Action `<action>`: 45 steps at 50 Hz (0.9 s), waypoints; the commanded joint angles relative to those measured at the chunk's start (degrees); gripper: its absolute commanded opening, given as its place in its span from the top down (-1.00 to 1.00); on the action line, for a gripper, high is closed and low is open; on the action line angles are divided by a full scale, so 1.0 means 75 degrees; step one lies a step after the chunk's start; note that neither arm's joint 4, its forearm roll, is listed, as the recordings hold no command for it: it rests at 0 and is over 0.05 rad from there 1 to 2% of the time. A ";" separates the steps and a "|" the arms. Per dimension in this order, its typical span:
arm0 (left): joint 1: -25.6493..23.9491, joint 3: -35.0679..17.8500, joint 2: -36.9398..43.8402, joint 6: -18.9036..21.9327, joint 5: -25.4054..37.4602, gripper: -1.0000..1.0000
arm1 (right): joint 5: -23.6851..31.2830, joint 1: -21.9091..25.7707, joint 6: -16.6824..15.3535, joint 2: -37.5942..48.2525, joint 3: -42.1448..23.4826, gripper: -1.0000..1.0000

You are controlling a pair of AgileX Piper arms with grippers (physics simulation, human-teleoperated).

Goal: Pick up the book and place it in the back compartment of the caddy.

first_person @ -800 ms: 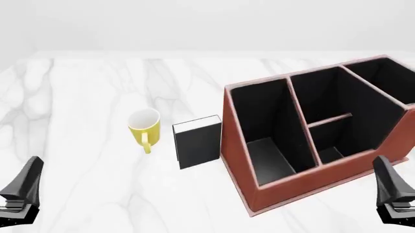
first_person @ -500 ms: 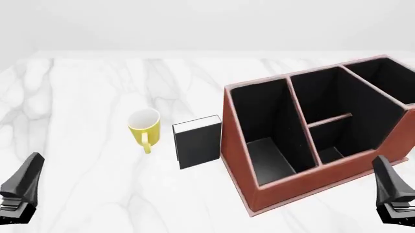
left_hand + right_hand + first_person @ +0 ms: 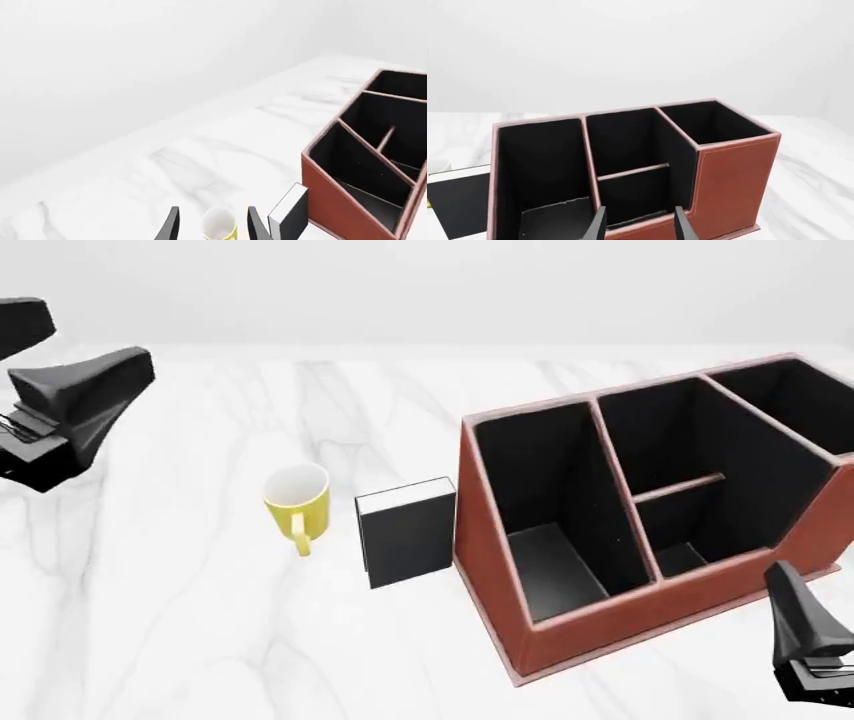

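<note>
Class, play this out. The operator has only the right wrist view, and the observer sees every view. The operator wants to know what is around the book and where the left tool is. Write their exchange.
Operator: I see only part of the book. How is it standing?
Observer: The book stands upright, close beside the caddy. I cannot tell whether they touch.
Operator: What is on its other side?
Observer: A yellow mug, upright and apart from the book.
Operator: And the left tool?
Observer: The left tool is open. In the front view it hangs high at the far left, well away from the book.
</note>
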 commanded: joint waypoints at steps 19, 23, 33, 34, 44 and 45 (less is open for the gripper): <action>-0.1313 -0.5348 0.5180 0.2558 0.2643 -1.00 | -0.0016 0.0022 0.0091 0.0048 0.0013 -1.00; -0.1441 -0.5061 0.5470 0.2714 0.2517 -1.00 | -0.0013 0.0016 0.0102 0.0045 0.0014 -1.00; -0.2006 -0.4310 0.6041 0.2800 0.2338 -1.00 | -0.0071 0.0020 0.0111 0.0105 0.0016 -1.00; -0.2006 -0.4309 0.6042 0.2800 0.2337 -1.00 | -0.0071 0.0020 0.0111 0.0105 0.0016 -1.00; -0.2019 -0.3903 0.6496 0.2795 0.1956 -1.00 | -0.0073 0.0014 0.0115 0.0118 0.0018 -1.00; -0.2055 -0.3849 0.6494 0.2794 0.1944 -1.00 | -0.0077 0.0014 0.0113 0.0124 0.0018 -1.00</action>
